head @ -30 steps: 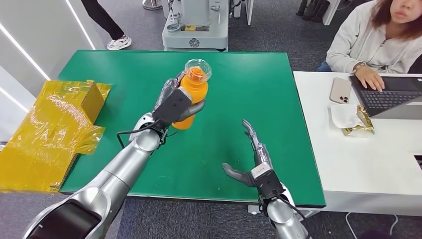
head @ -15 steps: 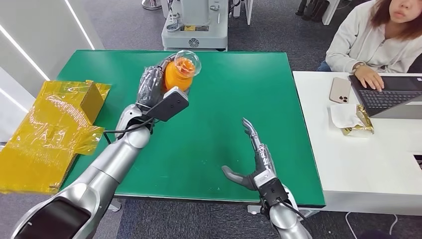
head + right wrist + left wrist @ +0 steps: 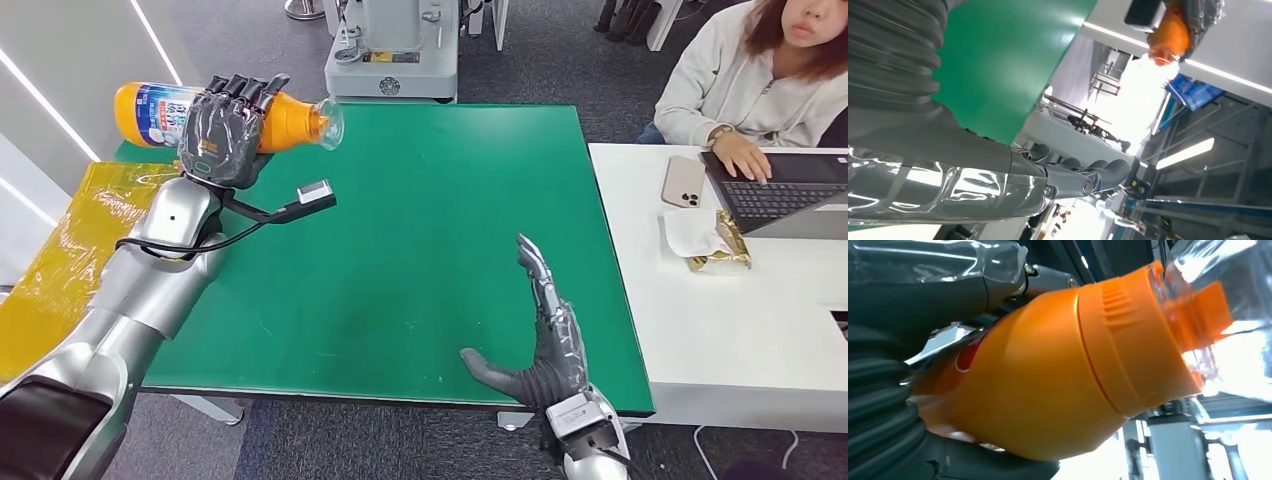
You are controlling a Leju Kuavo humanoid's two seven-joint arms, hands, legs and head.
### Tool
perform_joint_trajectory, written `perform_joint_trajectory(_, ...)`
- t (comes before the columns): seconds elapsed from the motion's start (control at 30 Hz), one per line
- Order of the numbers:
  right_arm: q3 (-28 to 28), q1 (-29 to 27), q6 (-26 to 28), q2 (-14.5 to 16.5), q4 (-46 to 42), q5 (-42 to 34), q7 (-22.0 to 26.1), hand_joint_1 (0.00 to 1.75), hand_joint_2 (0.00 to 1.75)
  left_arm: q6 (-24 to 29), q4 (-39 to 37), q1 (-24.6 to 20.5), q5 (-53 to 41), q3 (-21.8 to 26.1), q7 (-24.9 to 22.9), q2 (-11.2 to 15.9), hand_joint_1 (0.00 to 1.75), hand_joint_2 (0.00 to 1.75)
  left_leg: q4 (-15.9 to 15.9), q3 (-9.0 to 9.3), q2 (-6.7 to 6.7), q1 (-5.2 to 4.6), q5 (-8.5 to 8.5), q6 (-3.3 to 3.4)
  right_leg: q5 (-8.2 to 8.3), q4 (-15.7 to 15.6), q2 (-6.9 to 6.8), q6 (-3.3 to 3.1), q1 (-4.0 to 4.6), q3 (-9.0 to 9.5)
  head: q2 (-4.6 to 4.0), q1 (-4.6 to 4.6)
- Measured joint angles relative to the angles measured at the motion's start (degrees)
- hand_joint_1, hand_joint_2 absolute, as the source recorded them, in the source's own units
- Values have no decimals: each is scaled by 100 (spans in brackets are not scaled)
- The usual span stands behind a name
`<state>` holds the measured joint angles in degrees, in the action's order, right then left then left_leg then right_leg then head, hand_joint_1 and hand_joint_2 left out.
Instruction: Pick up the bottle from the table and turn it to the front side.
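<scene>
While held sideways up past the table's (image 3: pixel 450 200) far left corner, bottle (image 3: pixel 150 112) wrapped tight in left hand (image 3: pixel 222 135), label out for turning. Right hand (image 3: pixel 548 345) flat, spread, holding nothing.

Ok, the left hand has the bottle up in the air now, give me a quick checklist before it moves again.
1. Left hand grips the bottle around its middle: ok.
2. Bottle lifted off the green table: ok.
3. Bottle lies sideways, clear cap pointing toward the table's middle: ok.
4. Front label facing forward: cannot tell, the fingers cover part of it.
5. Right hand open and apart from the bottle: ok.
</scene>
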<state>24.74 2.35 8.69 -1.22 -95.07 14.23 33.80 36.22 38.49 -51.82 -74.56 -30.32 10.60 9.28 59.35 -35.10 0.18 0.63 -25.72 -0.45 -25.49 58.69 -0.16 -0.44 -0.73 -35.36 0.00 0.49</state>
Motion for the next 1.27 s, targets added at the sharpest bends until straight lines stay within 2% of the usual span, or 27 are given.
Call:
perform_joint_trajectory(0.17, 0, -36, 83, -74, -194, -25, 2, 0, 175, -150, -24, -46, -1128, -2, -493, 204, 175, 175, 2, 0, 1, -1, 0, 0, 0, -1, 1, 0, -1, 0, 0, 0)
perform_joint_trajectory(0.33, 0, -65, 192, -202, -209, -152, 99, 0, 175, -130, -185, -38, -1214, -5, -665, 368, 175, 175, 1, 0, 1, 1, 0, 0, 0, -1, 2, 0, 0, -1, 0, -1)
perform_joint_trajectory(0.57, 0, -102, 236, -311, -212, -220, 150, 0, 175, -110, -406, -6, -1198, -7, -675, 517, 175, 175, 0, -1, 2, 0, 0, 0, 0, -1, 3, 0, 0, 0, 0, 1)
perform_joint_trajectory(0.8, -44, -300, 170, -324, -371, -203, 158, 0, 175, -97, -652, 325, -1131, 37, -536, 839, 175, 175, -2, 0, 5, 1, -1, -1, -2, -1, 8, -1, 0, -3, 0, 0)
perform_joint_trajectory(0.97, -84, -343, 126, -323, -411, -173, 156, 0, 175, -110, -680, 414, -1130, 69, -495, 911, 175, 175, -3, 0, 5, 1, -2, -2, -3, -1, 8, -1, 0, -3, 0, 0)
perform_joint_trajectory(1.0, -115, -379, 104, -322, -437, -147, 156, 0, 175, -127, -698, 470, -1138, 78, -475, 962, 175, 175, -4, 0, 5, 1, -2, -2, -4, -1, 8, -2, 0, -3, 0, 0)
perform_joint_trajectory(1.13, -424, -816, -238, -275, -709, 176, 224, 0, 175, -280, -812, 1210, -980, 240, -258, 1440, 175, 175, -7, 1, 11, 1, -9, -9, -8, -1, 13, -4, 0, -6, 0, 0)
perform_joint_trajectory(1.27, -535, -877, -334, -224, -773, 226, 217, 0, 175, -339, -892, 1465, -1016, 289, -215, 1601, 175, 175, -7, 0, 10, 1, -9, -9, -10, -2, 11, -3, 0, -7, 0, 1)
